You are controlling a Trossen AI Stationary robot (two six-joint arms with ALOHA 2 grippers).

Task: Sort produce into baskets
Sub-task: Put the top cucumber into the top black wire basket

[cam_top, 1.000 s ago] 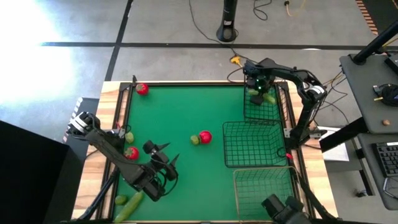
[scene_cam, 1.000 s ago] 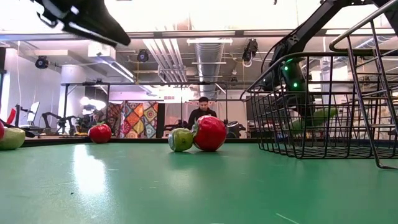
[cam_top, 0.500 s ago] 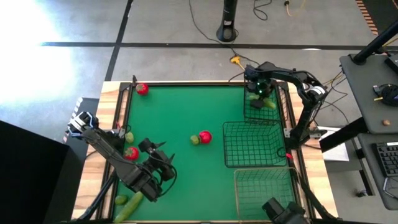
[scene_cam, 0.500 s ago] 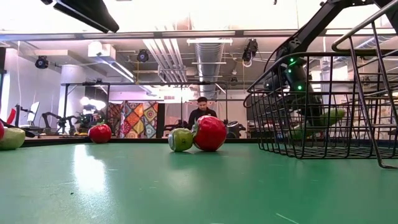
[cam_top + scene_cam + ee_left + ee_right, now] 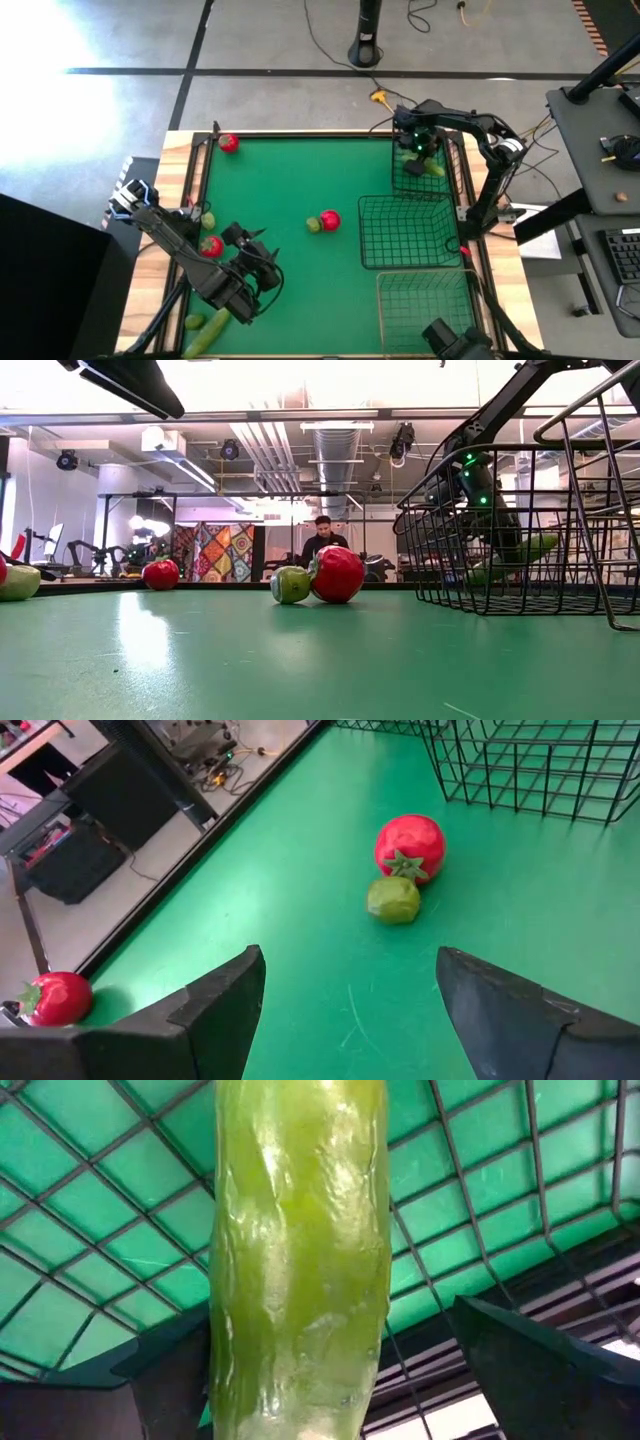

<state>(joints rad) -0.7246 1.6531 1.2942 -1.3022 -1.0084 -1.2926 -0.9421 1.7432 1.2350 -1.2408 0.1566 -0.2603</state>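
Right gripper sits down inside the narrow dark wire basket at the table's far right corner, fingers spread apart on either side of a long green cucumber. The cucumber lies on the basket's mesh floor; whether the fingers touch it cannot be told. In the low view it rests tilted inside the basket.

Left gripper hangs over the near left part of the green table, fingers wide apart and holding nothing. Its wrist view looks onto a red tomato touching a small yellow-green fruit at mid-table, just short of the larger dark basket.

Second tomato at the far left corner. Third tomato at the left edge, beside the left arm, with a yellow-green fruit just beyond it. Second cucumber and another yellow-green fruit at the near left corner. Paler wire basket at the near right.
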